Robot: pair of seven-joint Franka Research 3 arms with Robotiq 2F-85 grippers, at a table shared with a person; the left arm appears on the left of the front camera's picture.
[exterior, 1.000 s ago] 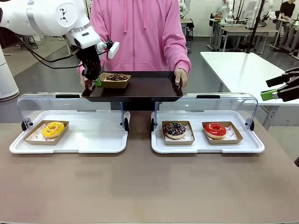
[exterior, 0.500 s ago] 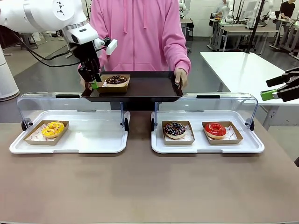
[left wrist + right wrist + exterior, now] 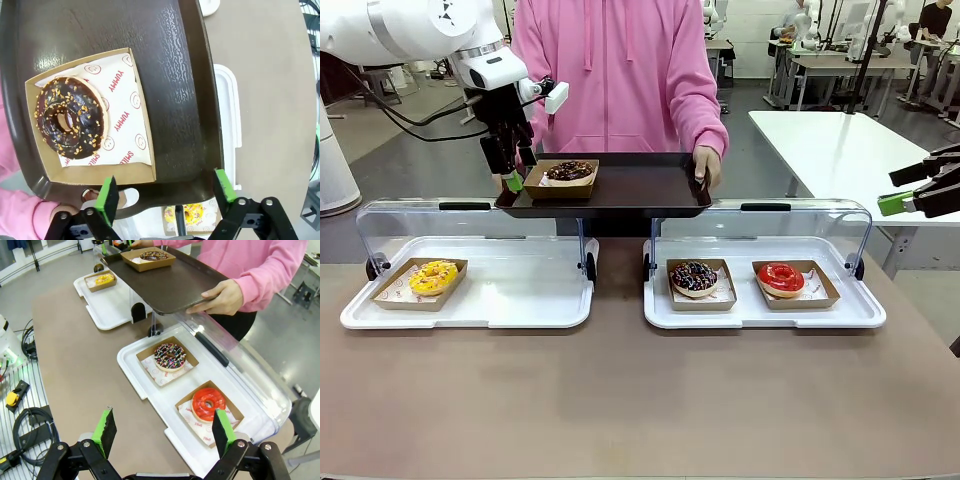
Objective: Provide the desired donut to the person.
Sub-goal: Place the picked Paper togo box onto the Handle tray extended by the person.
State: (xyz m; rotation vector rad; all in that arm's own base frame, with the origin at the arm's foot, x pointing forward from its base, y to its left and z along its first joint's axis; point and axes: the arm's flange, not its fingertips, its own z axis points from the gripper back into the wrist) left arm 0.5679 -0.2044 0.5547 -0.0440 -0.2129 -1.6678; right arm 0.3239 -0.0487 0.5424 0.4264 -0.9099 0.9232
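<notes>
A chocolate donut with nut crumbs lies in a brown paper box on the dark tray, which the person in pink holds over the far edge of the table. My left gripper hangs open just above the tray's left end, clear of the box. In the left wrist view the donut and its box lie beyond the open left gripper, nothing between the fingers. My right gripper stands open at the far right, and it holds nothing.
Two white display trays with raised clear lids stand on the table. The left one holds a yellow donut. The right one holds a sprinkled chocolate donut and a red-glazed donut. The person's hand grips the dark tray's right end.
My left gripper let go of the donut's box, opened, and drew up and to the left. The box now rests on the person's tray. The right arm has not moved.
</notes>
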